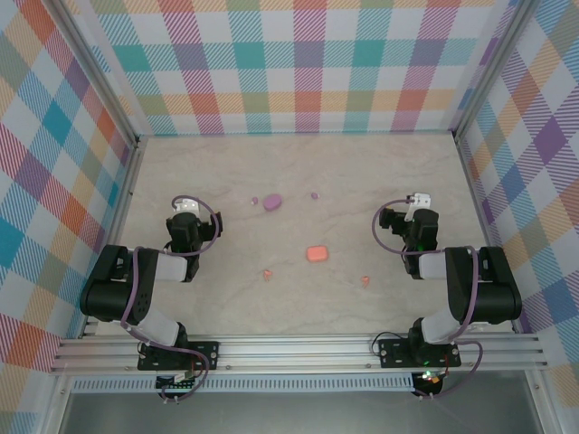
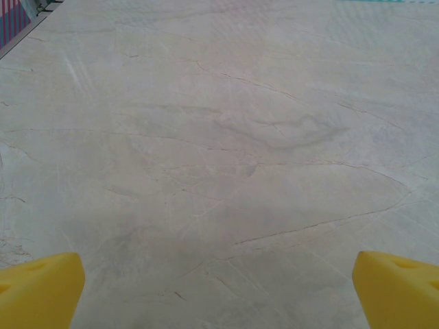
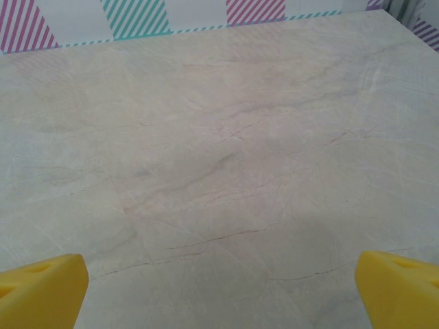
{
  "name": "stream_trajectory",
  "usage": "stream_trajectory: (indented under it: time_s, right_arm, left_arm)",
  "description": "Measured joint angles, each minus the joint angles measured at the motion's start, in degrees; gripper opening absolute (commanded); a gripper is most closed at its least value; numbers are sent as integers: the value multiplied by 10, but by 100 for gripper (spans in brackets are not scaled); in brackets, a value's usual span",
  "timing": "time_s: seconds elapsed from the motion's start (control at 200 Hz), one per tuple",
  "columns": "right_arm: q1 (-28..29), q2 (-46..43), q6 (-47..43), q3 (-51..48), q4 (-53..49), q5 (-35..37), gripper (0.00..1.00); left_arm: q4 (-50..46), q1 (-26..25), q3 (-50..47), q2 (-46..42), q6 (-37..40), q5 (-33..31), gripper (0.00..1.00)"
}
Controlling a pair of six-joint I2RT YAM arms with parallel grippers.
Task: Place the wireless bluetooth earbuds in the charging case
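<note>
Earbuds [image 1: 268,273] loose on table [image 1: 380,172], outside purple case [image 1: 272,202] and orange case [image 1: 316,254]

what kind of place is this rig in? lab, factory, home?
Likely a lab tabletop test cell: plaid panel walls enclosing a marble-look table, left arm and right arm bolted to an aluminium rail.

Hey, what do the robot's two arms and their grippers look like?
The left arm and right arm are black with pale grey link sections, purple cables looped alongside, and a small white part near each wrist. The left gripper and right gripper have blocky bright yellow fingertips.
</note>
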Motion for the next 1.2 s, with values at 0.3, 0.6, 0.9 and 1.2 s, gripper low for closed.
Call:
stream_trajectory:
  time_s: [0.3, 0.6, 0.9, 1.2]
  right_arm:
    - [0, -72, 5, 55, -144, -3, 100]
    - [1, -100, 103, 254, -482, 5, 100]
    - [136, -48, 213, 336, -744, -42, 100]
    - [356, 63, 270, 402, -867, -43, 100]
  left_arm:
    - [-206, 0, 96, -64, -40, -59, 100]
    - [-484, 0, 218, -137, -128, 3, 100]
    - [-596, -67, 203, -155, -219, 158, 97]
    - [-569, -181, 160, -190, -286, 189, 93]
